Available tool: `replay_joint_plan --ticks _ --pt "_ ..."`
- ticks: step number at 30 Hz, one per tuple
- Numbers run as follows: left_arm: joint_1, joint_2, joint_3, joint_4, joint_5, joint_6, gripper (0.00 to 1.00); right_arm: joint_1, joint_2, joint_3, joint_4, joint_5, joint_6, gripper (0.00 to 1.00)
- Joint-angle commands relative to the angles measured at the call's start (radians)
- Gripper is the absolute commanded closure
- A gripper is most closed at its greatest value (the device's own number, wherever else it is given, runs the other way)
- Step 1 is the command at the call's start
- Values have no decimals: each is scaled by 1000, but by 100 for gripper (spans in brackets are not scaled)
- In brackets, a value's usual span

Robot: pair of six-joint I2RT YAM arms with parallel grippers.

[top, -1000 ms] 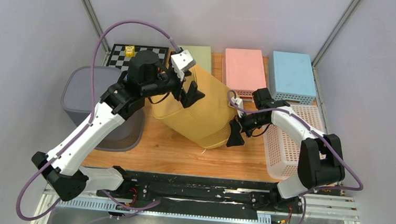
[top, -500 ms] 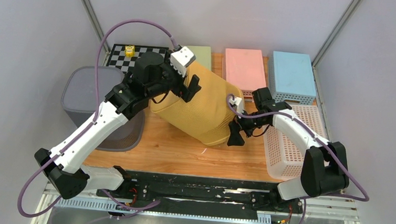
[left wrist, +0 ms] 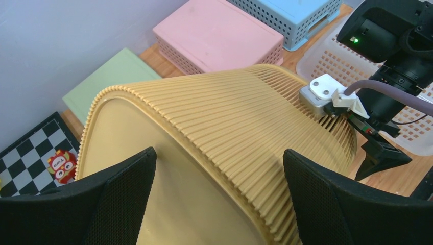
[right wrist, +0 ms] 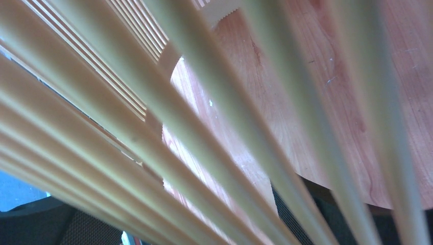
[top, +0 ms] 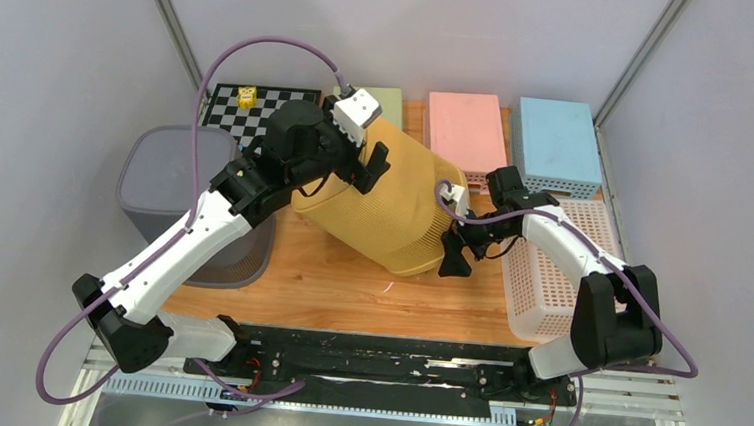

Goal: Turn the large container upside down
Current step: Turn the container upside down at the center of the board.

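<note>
A large yellow slatted container [top: 385, 212] leans on the wooden table [top: 328, 282], its base a little higher and farther back than a second ago, so the flip looks partway done. The left gripper [left wrist: 219, 154] spreads wide across the base. The right gripper [top: 450, 248] sits at the rim; it is open, not clamped.
</note>
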Motion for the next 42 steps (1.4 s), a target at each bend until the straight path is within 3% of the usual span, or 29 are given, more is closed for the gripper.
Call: replay_joint_plan --ticks 1,4,8,18,30,42 --pt "-19 51 -29 -157 1 6 8 -53 58 -48 -196 249 -36 0" --pt "-22 54 -31 -156 -1 7 8 -74 49 -43 -236 201 -81 0" --pt "-28 60 -31 -156 -4 9 10 -127 28 -28 -281 27 -132 0" --pt "-42 65 -38 -159 -16 15 11 -234 58 37 -307 -174 -72 0" --pt "-61 82 -23 -161 7 13 12 -268 -66 82 -272 -85 19 0" --pt "-85 102 -1 -169 18 14 12 -274 -142 244 -367 -66 182 0"
